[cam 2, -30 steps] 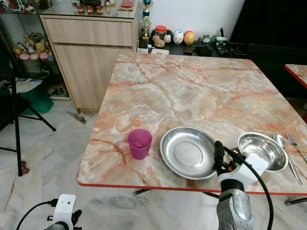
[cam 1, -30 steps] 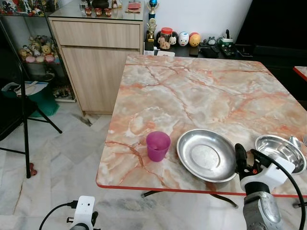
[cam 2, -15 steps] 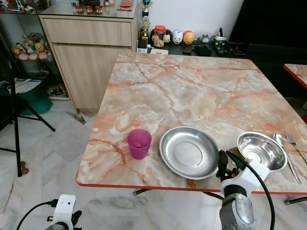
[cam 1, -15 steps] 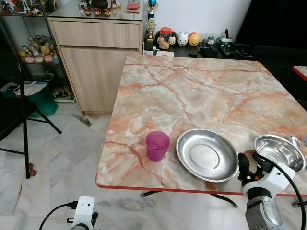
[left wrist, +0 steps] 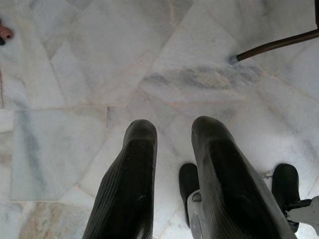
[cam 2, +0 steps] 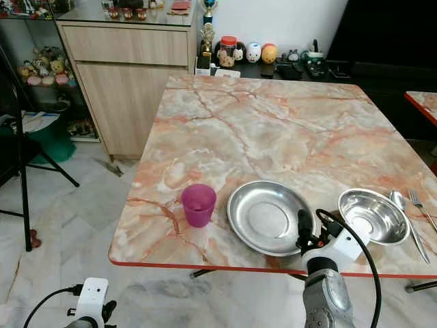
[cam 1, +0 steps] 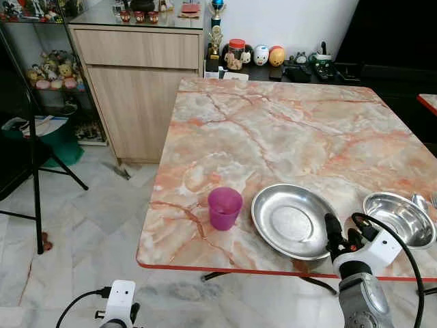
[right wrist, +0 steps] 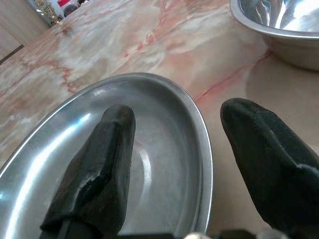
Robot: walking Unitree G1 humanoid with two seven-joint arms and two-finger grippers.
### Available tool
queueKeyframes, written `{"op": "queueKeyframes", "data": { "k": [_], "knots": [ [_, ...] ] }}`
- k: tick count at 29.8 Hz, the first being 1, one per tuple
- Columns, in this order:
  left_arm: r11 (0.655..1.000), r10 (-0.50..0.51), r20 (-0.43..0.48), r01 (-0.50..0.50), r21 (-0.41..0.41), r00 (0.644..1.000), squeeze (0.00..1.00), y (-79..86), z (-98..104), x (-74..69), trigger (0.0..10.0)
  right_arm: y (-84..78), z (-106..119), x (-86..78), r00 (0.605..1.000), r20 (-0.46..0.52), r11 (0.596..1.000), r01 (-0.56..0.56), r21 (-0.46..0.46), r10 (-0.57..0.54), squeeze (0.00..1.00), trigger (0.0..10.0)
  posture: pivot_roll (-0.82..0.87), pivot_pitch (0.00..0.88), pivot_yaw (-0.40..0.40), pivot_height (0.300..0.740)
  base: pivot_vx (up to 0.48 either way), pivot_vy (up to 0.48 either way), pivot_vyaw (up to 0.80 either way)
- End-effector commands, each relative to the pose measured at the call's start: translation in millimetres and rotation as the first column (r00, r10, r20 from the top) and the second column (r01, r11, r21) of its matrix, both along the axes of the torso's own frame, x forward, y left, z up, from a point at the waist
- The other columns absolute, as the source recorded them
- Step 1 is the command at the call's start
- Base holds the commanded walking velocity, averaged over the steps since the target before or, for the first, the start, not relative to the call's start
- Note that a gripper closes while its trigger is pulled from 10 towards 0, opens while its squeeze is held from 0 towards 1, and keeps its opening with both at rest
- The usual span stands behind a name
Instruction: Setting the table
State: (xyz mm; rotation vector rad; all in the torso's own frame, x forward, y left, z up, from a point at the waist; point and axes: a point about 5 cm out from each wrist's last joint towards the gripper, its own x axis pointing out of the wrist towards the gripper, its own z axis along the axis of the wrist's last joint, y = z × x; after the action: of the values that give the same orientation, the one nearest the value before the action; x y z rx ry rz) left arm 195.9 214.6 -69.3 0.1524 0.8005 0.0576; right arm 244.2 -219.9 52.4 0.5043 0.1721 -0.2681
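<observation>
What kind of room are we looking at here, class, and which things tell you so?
Most likely a home dining area: a marble-patterned table laid with a steel plate, bowl and purple cup, beside a wooden sideboard and shelves of figurines.

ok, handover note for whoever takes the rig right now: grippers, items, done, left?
Right gripper: open, straddling the near right rim of the wide shallow steel plate, not closed on it.
Left gripper: idle, hanging low over the floor, fingers slightly apart, empty.
On the marble-pattern table: purple plastic cup left of the plate, round steel bowl to its right, spoon and fork beyond the bowl.
Done: nothing visibly placed.
Left: probably grip and position the plate, then the rest.
</observation>
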Motion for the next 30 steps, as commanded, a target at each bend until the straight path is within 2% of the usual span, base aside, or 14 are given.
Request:
{"op": "queueKeyframes", "data": {
  "k": [1, 4, 9, 20, 24, 30],
  "knots": [
    [1.000, -0.014, -0.014, 0.014, 0.006, 1.000, 0.00, -2.4, -1.8, -2.0, 10.0, -2.2, -1.2, 0.3, 1.000, -0.004, 1.000, 0.011, 0.014, -0.011, 0.00, 10.0, 0.04, 0.000, -0.070, 0.724, 0.000, 0.000, 0.00],
    [1.000, -0.017, -0.014, 0.018, 0.005, 1.000, 0.00, -3.2, -2.0, -2.1, 10.0, -4.0, -1.3, -0.7, 1.000, -0.004, 1.000, 0.024, 0.013, -0.024, 0.00, 10.0, 0.04, 0.000, -0.069, 0.724, 0.000, 0.000, 0.00],
    [1.000, -0.024, -0.020, 0.024, 0.001, 1.000, 0.00, -4.1, -2.6, -2.7, 10.0, -6.9, -3.7, -2.8, 0.998, -0.009, 0.996, 0.058, 0.067, -0.058, 0.00, 10.0, 0.04, 0.000, -0.070, 0.724, 0.000, 0.000, 0.00],
    [1.000, -0.017, -0.010, 0.017, 0.004, 1.000, 0.00, -2.7, -1.1, -0.7, 10.0, -2.6, 1.1, 8.3, 1.000, -0.010, 0.999, -0.009, 0.040, 0.009, 0.00, 10.0, 0.04, 0.000, -0.071, 0.724, 0.000, 0.000, 0.00],
    [1.000, -0.013, -0.005, 0.013, 0.005, 1.000, 0.00, -1.4, -0.1, 0.7, 10.0, -3.4, 1.4, 9.3, 1.000, -0.021, 1.000, -0.018, 0.006, 0.018, 0.00, 10.0, 0.04, 0.000, -0.072, 0.724, 0.000, 0.000, 0.00],
    [1.000, -0.008, 0.001, 0.008, 0.006, 1.000, 0.00, -0.5, 0.8, 1.9, 10.0, -2.7, -1.0, 7.5, 0.999, -0.037, 1.000, -0.019, 0.006, 0.019, 0.00, 10.0, 0.05, 0.000, -0.073, 0.724, 0.000, 0.000, 0.00]
  ]
}}
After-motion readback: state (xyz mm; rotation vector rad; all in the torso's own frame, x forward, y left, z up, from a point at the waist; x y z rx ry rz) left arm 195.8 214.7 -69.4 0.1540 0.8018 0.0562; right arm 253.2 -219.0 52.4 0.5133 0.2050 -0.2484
